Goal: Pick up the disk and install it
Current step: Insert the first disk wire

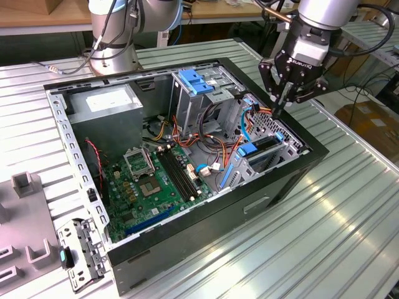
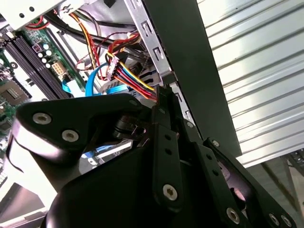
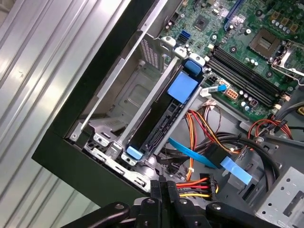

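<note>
The disk (image 3: 159,124) sat edge-up in its bay; the gripper (image 1: 278,112), fingers likely closed on something thin, hovered at its two o'clock, apparently for seating it.

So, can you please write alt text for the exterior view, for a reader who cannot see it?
A robot arm's gripper, fingers together, hangs over the edge of an open computer case at the exterior view's right, above the disk standing in its bay. The green motherboard and coloured cables lie exposed inside.

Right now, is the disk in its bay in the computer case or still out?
In. The disk, on edge with its blue carrier, sits in the drive cage inside the case. The pincer is likely shut on something thin above it.
</note>
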### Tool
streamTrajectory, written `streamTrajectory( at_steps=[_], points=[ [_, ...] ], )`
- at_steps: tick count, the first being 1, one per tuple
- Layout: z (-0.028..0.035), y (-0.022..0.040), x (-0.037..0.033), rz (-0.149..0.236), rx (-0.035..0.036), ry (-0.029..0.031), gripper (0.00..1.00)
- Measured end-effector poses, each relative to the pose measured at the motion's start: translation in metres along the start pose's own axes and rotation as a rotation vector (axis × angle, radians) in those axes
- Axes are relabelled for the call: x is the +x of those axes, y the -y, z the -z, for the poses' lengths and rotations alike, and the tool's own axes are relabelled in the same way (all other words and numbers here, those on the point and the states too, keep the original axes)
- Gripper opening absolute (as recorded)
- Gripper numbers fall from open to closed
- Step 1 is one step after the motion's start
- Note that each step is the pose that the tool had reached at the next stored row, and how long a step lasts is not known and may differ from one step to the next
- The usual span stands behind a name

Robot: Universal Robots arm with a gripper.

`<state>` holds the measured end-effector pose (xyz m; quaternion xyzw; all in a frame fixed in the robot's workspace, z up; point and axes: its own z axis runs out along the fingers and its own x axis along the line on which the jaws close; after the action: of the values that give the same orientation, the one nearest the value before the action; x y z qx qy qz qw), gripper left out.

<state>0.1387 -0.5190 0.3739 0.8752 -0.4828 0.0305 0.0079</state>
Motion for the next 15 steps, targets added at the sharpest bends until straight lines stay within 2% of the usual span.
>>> streamTrajectory(
  at_steps=[3, 11, 13, 15],
  points=[
    [0.0, 0.0, 0.0, -0.042, -0.0025, -0.0007, 0.16],
    [0.0, 0.0, 0.0, -0.042, -0.0026, -0.0007, 0.16],
    [-0.0001, 0.0, 0.0, -0.049, -0.003, -0.0007, 0.16],
    [-0.0001, 0.0, 0.0, -0.073, -0.0045, -0.0011, 0.16]
  ],
)
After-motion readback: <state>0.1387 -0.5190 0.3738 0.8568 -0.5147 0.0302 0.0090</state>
